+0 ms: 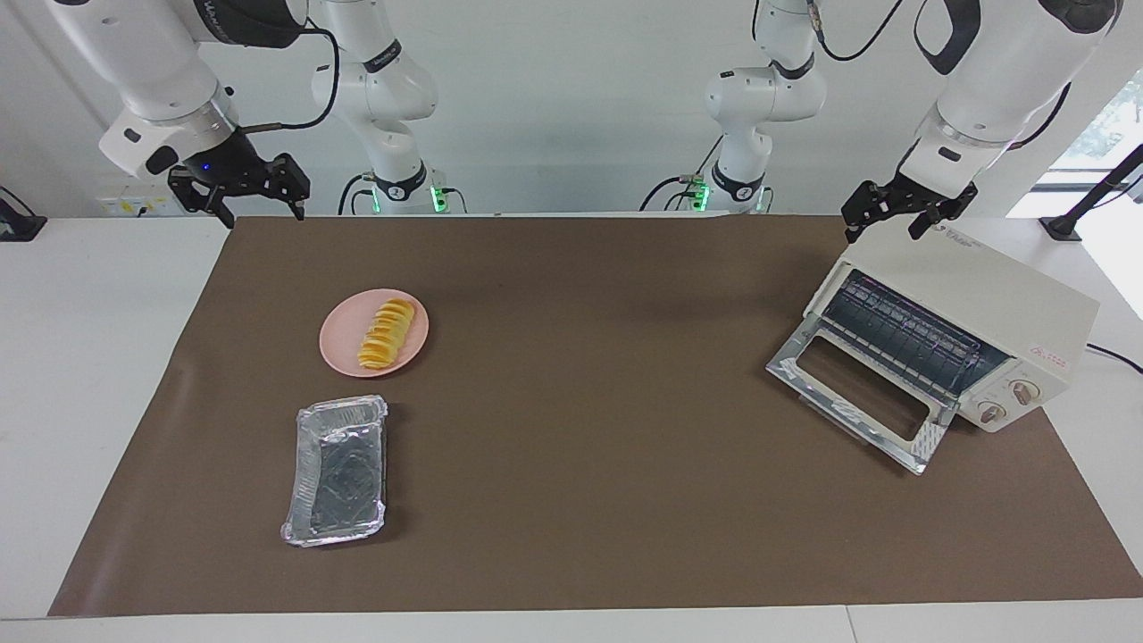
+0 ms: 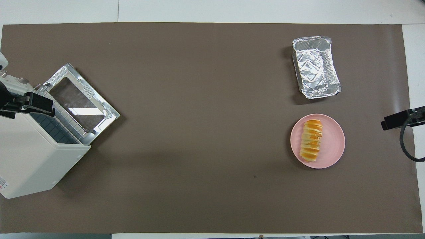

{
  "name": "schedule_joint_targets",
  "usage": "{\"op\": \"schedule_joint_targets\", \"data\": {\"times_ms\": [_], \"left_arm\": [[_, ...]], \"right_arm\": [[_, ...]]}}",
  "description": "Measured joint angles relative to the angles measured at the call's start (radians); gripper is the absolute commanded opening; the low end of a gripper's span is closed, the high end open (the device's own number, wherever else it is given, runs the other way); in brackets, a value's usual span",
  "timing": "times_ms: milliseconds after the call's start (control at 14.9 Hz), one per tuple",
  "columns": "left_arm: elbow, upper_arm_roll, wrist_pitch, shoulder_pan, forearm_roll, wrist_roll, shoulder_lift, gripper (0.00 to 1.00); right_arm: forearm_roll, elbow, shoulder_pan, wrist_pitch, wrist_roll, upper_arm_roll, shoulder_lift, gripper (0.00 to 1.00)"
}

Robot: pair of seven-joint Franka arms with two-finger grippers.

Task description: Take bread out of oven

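Note:
The golden ridged bread (image 1: 386,335) lies on a pink plate (image 1: 344,348) toward the right arm's end of the table; it also shows in the overhead view (image 2: 311,140). The cream-white oven (image 1: 991,304) stands at the left arm's end with its glass door (image 1: 857,393) dropped open. Its wire rack (image 1: 902,335) looks bare. My left gripper (image 1: 884,230) hangs open and empty just over the oven's top edge. My right gripper (image 1: 263,214) is open and empty, raised over the right arm's end of the mat.
A crinkled silver foil tray (image 1: 337,471) lies empty, farther from the robots than the plate (image 2: 332,142). A brown mat (image 1: 580,446) covers the table. The oven's cable runs off at the left arm's end.

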Motion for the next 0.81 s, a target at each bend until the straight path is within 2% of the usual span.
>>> {"op": "schedule_joint_targets", "data": {"times_ms": [807], "left_arm": [[0.000,0.000,0.000,0.000,0.000,0.000,0.000,1.00]], "right_arm": [[0.000,0.026,-0.013,0.002,0.000,0.000,0.011,1.00]]}}
